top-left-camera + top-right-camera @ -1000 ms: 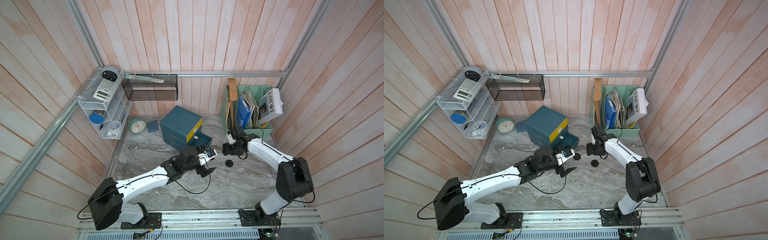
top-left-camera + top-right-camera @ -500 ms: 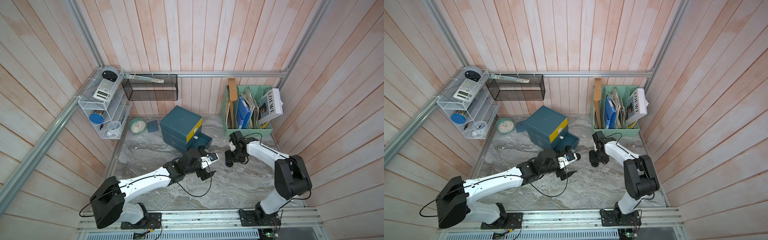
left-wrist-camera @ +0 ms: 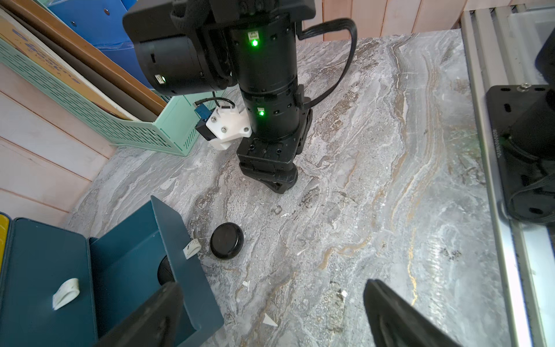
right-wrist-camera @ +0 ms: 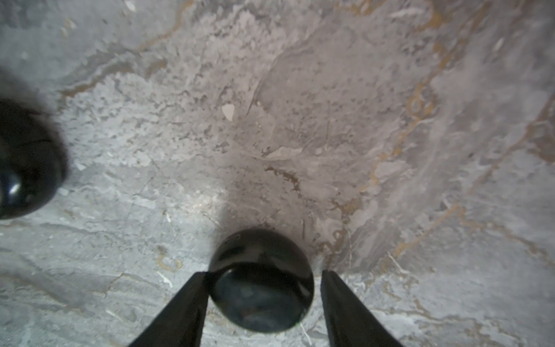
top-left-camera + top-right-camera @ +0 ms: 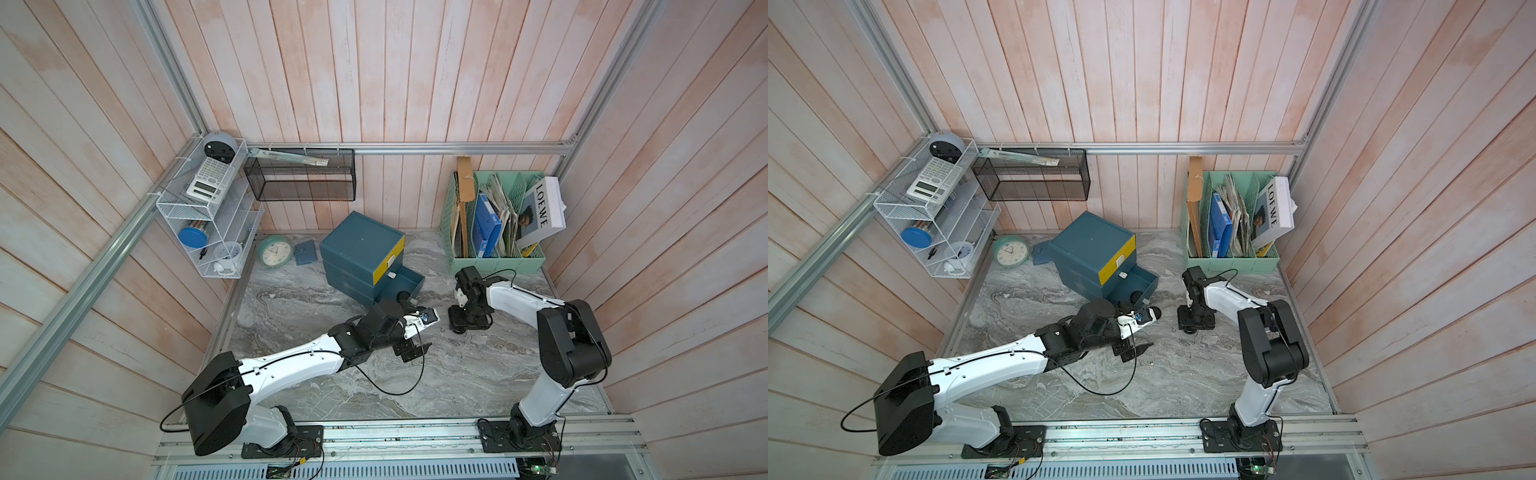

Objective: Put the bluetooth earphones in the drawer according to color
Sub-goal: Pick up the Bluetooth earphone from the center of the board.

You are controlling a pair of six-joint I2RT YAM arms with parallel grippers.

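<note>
Standing open, the bottom drawer [image 3: 126,255] of the teal cabinet [image 5: 357,245] holds one black earphone case [image 3: 164,270]. A second case [image 3: 226,245] lies on the marble tabletop [image 3: 360,180] just outside, plain only in the left wrist view. The left gripper [image 3: 270,282] gapes wide, empty. Only the right wrist view shows the right gripper [image 4: 264,272] straddling a third case [image 4: 261,288], one finger touching it and the other just clear.

Black on grey, teal with a flash of yellow.
There's a glossy black round earphone case [image 4: 261,282] against the grey marble-patterned tabletop [image 4: 330,120], veined gold-brown; dark teal plastic drawer cabinet [image 5: 357,241], one front yellow, handles [image 5: 391,261] white; slotted plastic file rack [image 5: 494,262] mint green.
</note>
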